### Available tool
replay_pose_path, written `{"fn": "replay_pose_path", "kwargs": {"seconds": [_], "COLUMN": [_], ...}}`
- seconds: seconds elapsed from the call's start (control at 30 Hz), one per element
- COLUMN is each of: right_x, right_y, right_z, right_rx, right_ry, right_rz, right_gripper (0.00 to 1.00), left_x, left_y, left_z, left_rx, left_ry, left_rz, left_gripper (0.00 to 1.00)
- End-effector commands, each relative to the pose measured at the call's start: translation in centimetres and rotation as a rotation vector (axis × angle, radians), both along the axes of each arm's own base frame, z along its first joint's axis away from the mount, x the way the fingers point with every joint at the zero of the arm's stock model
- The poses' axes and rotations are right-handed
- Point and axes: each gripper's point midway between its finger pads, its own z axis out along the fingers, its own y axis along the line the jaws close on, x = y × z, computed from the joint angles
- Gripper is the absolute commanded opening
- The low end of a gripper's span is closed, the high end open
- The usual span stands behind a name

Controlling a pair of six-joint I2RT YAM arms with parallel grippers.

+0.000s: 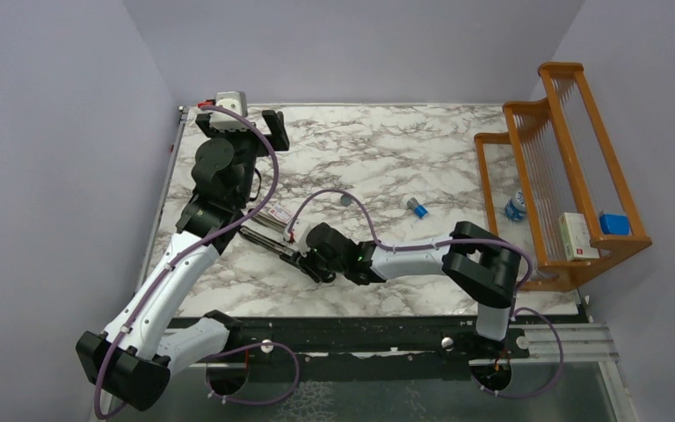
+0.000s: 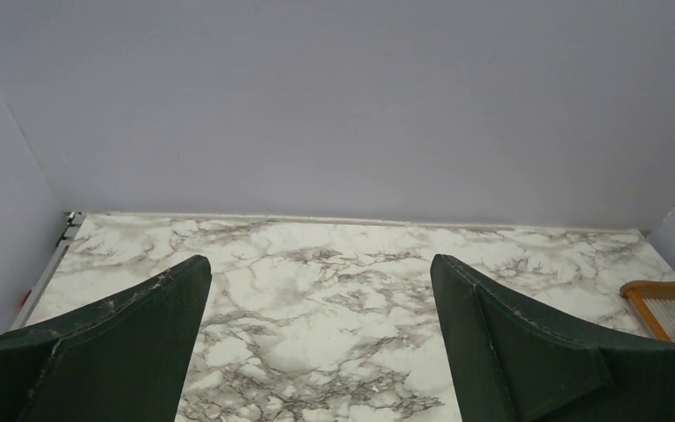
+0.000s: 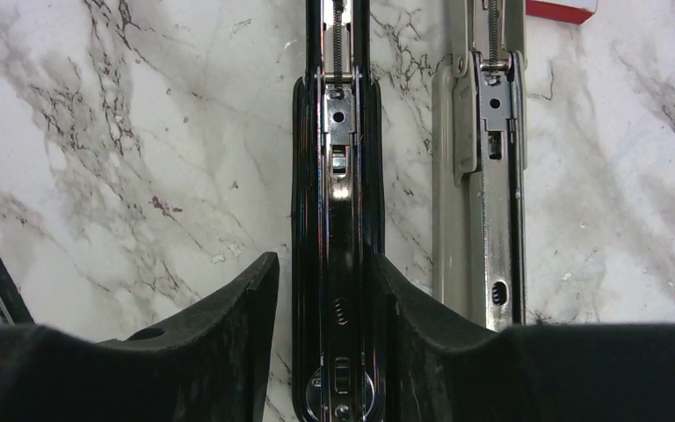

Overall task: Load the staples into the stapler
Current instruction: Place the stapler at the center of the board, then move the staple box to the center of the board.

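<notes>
Right wrist: right gripper [image 3: 325,261] straddles black stapler [image 3: 337,141], cannot tell if pinching; left gripper [image 2: 321,265] spread.

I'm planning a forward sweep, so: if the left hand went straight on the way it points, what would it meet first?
The way looks free: ahead of the open left hand there is only bare marble table, then the back wall, probably met first; depth is unclear.

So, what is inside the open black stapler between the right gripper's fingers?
Inside the black stapler, a shiny metal rail and a spring show; no staple strip is visible. The right gripper flanks it, its fingers covering the lower sides; the far end leaves the picture.
</notes>
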Motion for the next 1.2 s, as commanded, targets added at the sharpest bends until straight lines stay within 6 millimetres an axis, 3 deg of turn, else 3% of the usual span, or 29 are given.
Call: {"fn": "replay_pose_path", "kwargs": {"seconds": [0.0,0.2,0.33,0.7,0.93,1.17], "right_x": [-0.4,0.7,2.9,10.4,12.7,14.4], "right_y": [1.2,2.1,1.7,3.8,5.0,6.4], "right_z": [3.9,8.2,8.9,7.5,4.0,2.7], "right_rx": [0.081,0.168,0.172,0.159,0.147,0.157], "right_ry": [-0.009,-0.059,-0.071,-0.002,0.085,0.134], "right_rz": [0.015,0.005,-0.028,-0.052,-0.071,-0.083], "right_gripper": [0.48,0.49,0.49,0.53,0.60,0.63], "left_x": [-0.6,-0.8,-0.9,-1.6,-2.1,-2.4], "left_y": [0.5,0.8,0.9,1.3,2.4,2.5], "left_z": [1.1,1.6,1.2,1.5,2.5,3.2], "left_rx": [0.003,0.017,0.021,0.021,0.033,0.048], "left_ry": [-0.028,-0.036,-0.025,-0.023,-0.039,-0.048], "left_rz": [0.003,0.015,0.017,0.022,0.066,0.066], "left_gripper": [0.99,0.99,0.99,0.99,0.99,0.99]}}
